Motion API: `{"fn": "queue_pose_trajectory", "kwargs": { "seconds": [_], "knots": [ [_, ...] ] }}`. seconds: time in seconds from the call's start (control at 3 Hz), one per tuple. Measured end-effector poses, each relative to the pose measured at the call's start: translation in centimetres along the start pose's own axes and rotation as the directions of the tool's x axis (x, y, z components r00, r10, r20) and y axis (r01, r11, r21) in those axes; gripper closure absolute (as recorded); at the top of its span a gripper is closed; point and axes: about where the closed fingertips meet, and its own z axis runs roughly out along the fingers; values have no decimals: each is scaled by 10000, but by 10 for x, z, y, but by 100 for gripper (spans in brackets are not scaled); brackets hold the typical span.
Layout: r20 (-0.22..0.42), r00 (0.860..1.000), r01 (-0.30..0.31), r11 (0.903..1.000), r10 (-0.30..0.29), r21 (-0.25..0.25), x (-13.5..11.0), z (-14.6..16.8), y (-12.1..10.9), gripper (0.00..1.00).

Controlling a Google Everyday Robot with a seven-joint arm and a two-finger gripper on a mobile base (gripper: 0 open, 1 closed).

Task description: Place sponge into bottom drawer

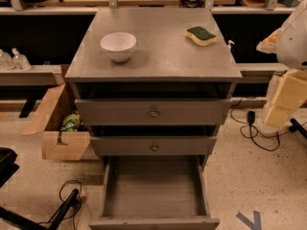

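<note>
The sponge (201,35) is lying on the table (158,63), the flat top of the grey cabinet, near its right edge. Its dark green face is turned up and its yellow body is showing along the near edge. It is sitting well apart from the white bowl (118,46), which is standing toward the left. The sponge's long axis is running roughly left to right across the view, tipping slightly from rear left to front right. The end effector is sitting somewhere on the pale arm (290,56) that is showing at the right edge of the view, higher than the table and beyond its right side. I cannot tell which part of that bulk it is, but it is spread open. From there the sponge is lying to the left, near the table's right edge and on the arm's side of the bowl, so a reach would probably be coming in leftward over that edge without passing the bowl. A grasp would likely be closing across the sponge's short width, front to back. The bottom drawer (154,223) is standing pulled out below the two drawers (153,113) with small knobs, its flat floor showing. It is lying lower and nearer the camera than the sponge, so the carry will be heading forward and down.
</note>
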Motion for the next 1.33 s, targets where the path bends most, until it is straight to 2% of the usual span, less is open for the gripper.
{"fn": "queue_pose_trajectory", "kwargs": {
  "seconds": [0.33, 0.67, 1.0, 1.33],
  "knots": [
    [0, 10000, 0, 10000, 0, 0, 0, 0, 0, 0],
    [256, 9994, -207, 9997, 211, -161, 4, 5, -20, 0],
    [1298, 9847, -1220, 9920, 1166, 337, 26, 19, -91, 0],
    [2643, 9483, -2112, 9710, 1758, 1120, 36, 27, -157, 0]
  ]
}}
